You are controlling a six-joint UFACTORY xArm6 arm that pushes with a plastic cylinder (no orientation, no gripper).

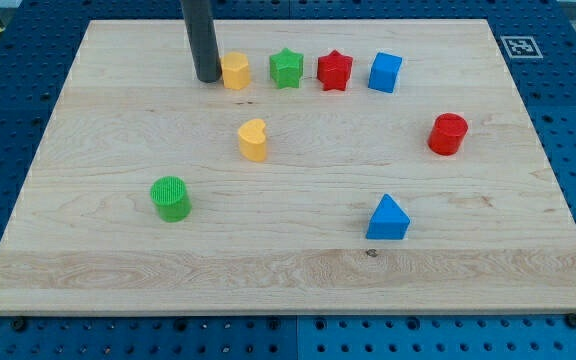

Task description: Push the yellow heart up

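Observation:
The yellow heart (253,139) lies on the wooden board (118,250), a little left of the middle. My tip (207,78) stands near the view's top, right beside the left side of a yellow hexagon block (235,71). The tip is above and to the left of the yellow heart, well apart from it.
A row along the view's top holds the yellow hexagon, a green star (286,68), a red star (334,70) and a blue cube (385,72). A red cylinder (448,134) is at the right, a blue triangle (387,218) lower right, a green cylinder (171,198) lower left.

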